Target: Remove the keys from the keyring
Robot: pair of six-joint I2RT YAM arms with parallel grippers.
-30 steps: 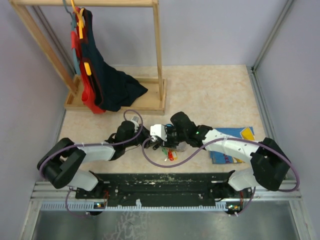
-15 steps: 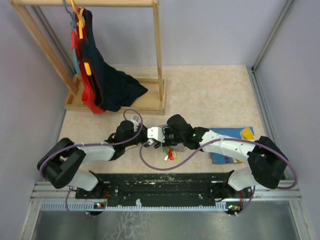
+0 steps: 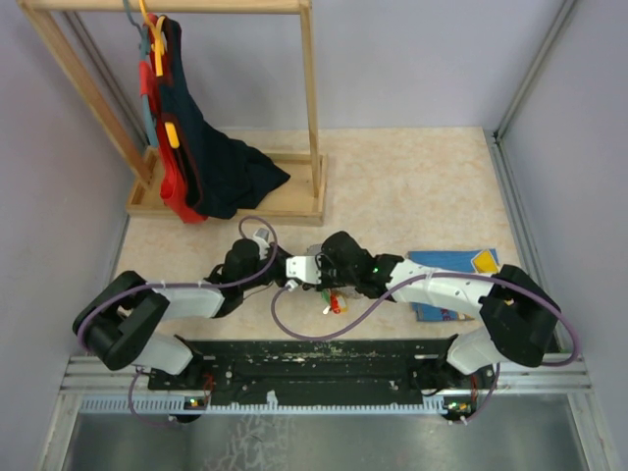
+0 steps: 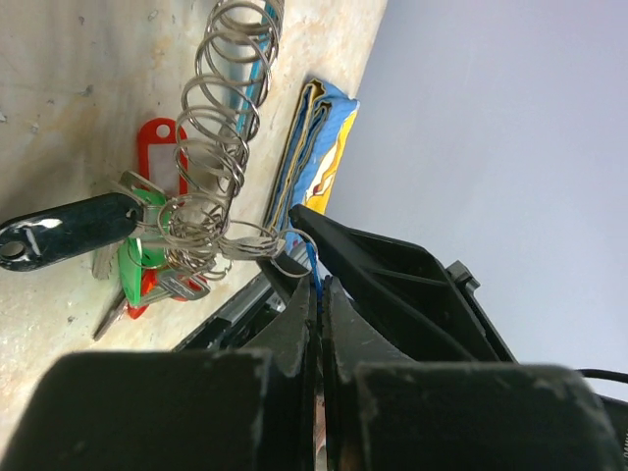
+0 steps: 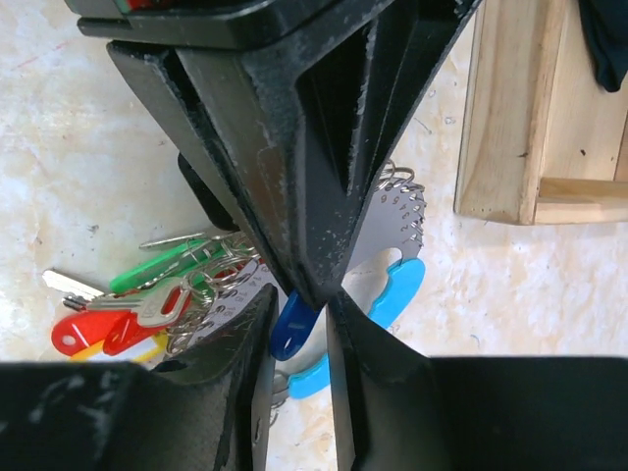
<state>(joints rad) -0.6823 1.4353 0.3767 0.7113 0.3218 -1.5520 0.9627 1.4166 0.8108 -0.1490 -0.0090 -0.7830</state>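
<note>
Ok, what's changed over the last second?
The right gripper moved left toward the left gripper, jaws narrowing around the blue key; whether it grips is unclear. The left gripper stayed shut on the keyring; the book did not move.

Left arm (image 3: 186,299) and right arm (image 3: 442,289) low, wrists nearly meeting; left fingers (image 4: 294,339) pressed together, right fingers (image 5: 240,368) narrowly apart.
</note>
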